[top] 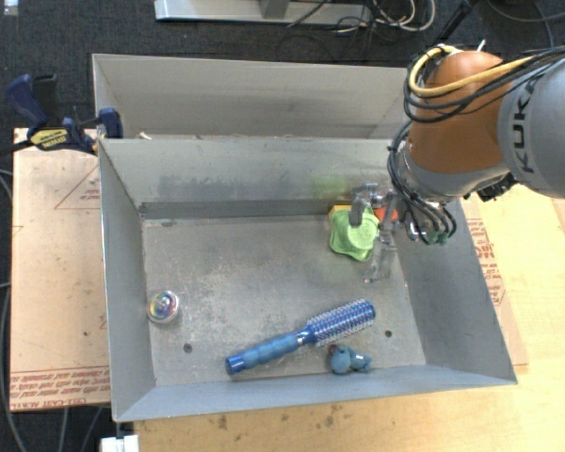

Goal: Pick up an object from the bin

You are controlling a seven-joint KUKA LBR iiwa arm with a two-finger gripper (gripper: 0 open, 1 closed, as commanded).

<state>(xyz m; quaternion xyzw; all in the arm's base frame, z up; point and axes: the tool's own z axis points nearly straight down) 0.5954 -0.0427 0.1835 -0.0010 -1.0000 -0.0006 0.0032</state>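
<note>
My gripper [371,241] hangs over the back right part of the bin, fingers apart. One metal finger [362,207] comes down on the top of a crumpled bright green soft thing [350,237]; the other reaches down at that thing's right edge. The green thing lies on the bin floor near the back wall, with a yellow bit at its top left. A small orange piece [388,214] shows just to the right of the upper finger. I cannot tell whether the fingers touch the green thing.
A blue hairbrush [301,337] lies aslant near the front wall, with a small blue figure [348,360] just in front of its bristle end. A small shiny round thing [163,306] sits at the left. The arm's orange cover and cables hang over the right rim.
</note>
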